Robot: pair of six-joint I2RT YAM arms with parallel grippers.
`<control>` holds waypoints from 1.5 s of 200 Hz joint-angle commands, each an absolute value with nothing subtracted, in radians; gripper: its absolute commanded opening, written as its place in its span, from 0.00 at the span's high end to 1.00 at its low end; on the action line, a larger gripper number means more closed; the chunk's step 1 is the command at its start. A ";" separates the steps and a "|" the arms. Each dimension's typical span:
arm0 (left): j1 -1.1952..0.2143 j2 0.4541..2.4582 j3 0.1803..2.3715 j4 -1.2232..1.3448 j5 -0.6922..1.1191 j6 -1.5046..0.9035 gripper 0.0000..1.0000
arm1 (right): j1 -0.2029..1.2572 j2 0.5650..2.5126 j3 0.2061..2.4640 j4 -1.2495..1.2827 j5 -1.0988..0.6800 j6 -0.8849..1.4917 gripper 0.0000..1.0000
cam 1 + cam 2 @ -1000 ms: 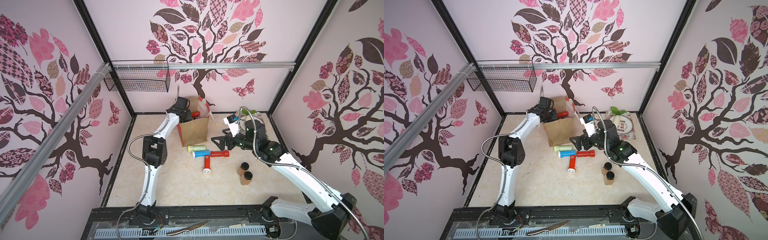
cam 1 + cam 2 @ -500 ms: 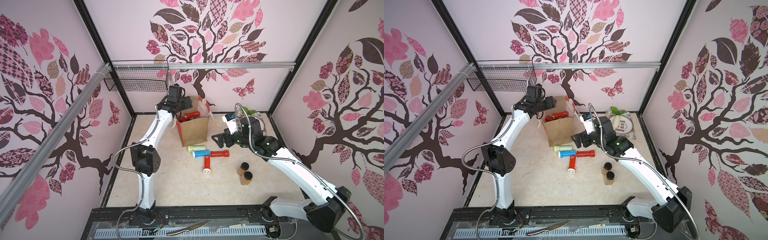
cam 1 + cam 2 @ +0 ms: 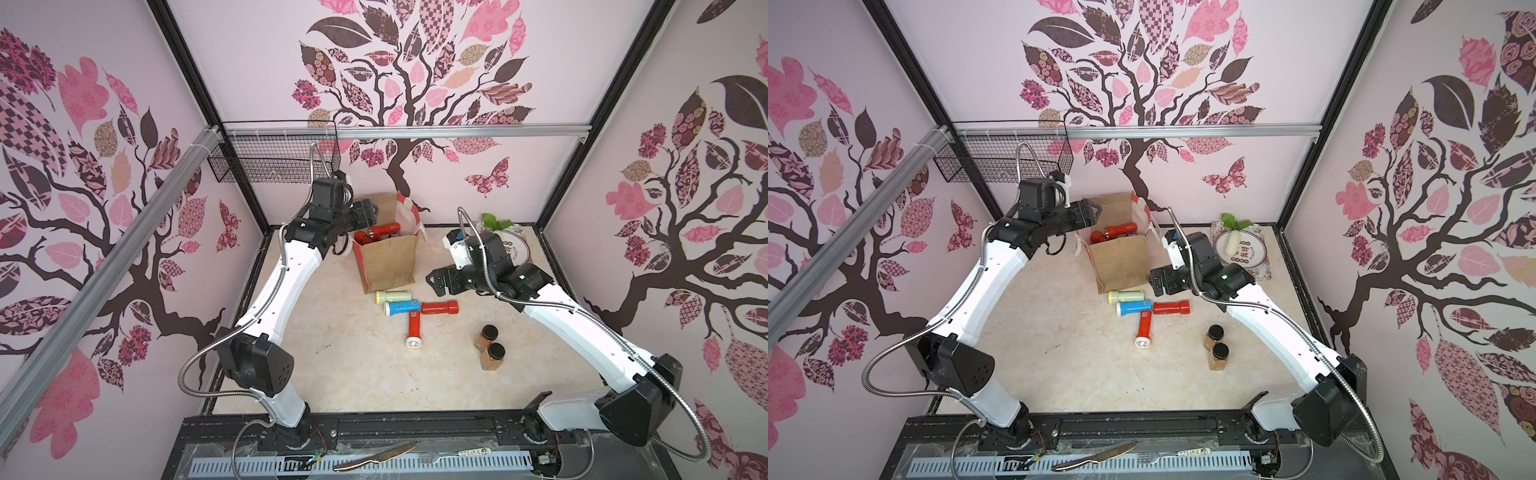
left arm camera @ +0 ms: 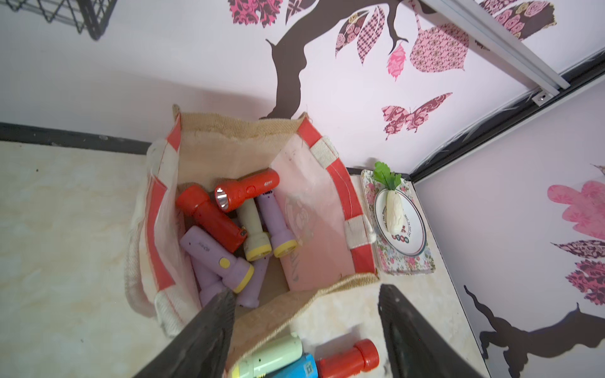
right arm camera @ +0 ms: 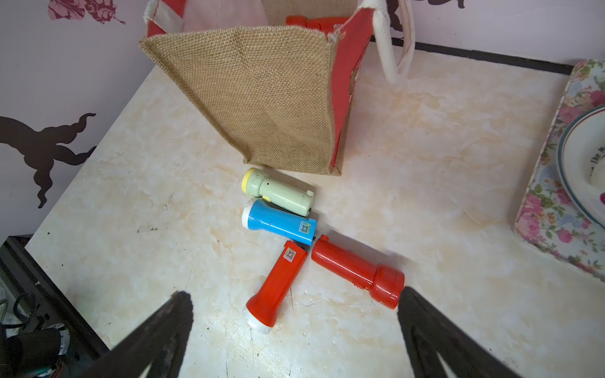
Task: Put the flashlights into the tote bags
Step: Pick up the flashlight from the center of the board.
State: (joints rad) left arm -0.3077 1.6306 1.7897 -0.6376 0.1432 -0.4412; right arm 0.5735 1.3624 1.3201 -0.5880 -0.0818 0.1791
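- Left wrist view: L gripper (image 4: pixel 304 291) is hanging over near rim of tote bag (image 4: pixel 229 131), fingers spread wide w/ nothing btwn them, i.e. released.
- Tote bag is standing upright, mouth open, at rear of tabletop (image 3: pixel 353 374), close to back wall.
- Inside bag: top red flashlight (image 4: pixel 247 189) is resting across second red flashlight (image 4: pixel 211 214). Under them a pale flashlight (image 4: pixel 252 229) and lilac flashlights (image 4: pixel 216 255) w/ yellow head rings are piling up. Lilac count cannot be told.
- R gripper (image 5: pixel 294 294) is hovering above tabletop beside bag, jaws fully apart, empty.
- Four units are lying on tabletop just in front of bag. Pale green flashlight (image 5: pixel 278 193) is sitting nearest bag, w/ blue flashlight (image 5: pixel 280 222) alongside, touching it.
- Two red loose flashlights (image 5: pixel 357 271) are meeting tail-to-tail at blue unit's tail end.
- Amber jars (image 3: pixel 486 336) w/ black lids are standing upright, just beside each other, apart from flashlights.
- Plate (image 4: pixel 414 225) w/ white radish (image 4: pixel 393 203) is sitting on floral tray (image 3: pixel 1262 272) at rear right corner.
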 commanded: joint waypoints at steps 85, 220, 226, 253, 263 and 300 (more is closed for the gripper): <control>-0.350 1.243 1.369 -0.680 0.155 -0.437 0.17 | 0.594 1.433 1.287 -0.718 -0.103 0.269 0.00; -0.349 0.889 0.912 -0.703 0.166 -0.510 0.09 | 0.634 1.612 1.204 -0.654 -0.175 0.451 0.01; -0.348 0.877 0.895 -0.698 0.165 -0.513 0.09 | 0.635 1.623 1.208 -0.651 -0.176 0.455 0.01; -0.349 0.830 0.840 -0.698 0.168 -0.519 0.09 | 0.636 1.681 1.224 -0.641 -0.208 0.479 0.03; -0.348 0.811 0.817 -0.688 0.167 -0.524 0.09 | 0.636 1.697 1.224 -0.628 -0.210 0.488 0.04; -0.349 0.755 0.752 -0.679 0.161 -0.540 0.09 | 0.648 1.747 1.236 -0.594 -0.216 0.517 0.07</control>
State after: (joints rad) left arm -0.3492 0.7849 0.8078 -0.7116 0.1627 -0.5274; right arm 0.6308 1.7054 1.1988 -0.6209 -0.2020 0.4847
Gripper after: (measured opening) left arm 0.910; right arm 0.940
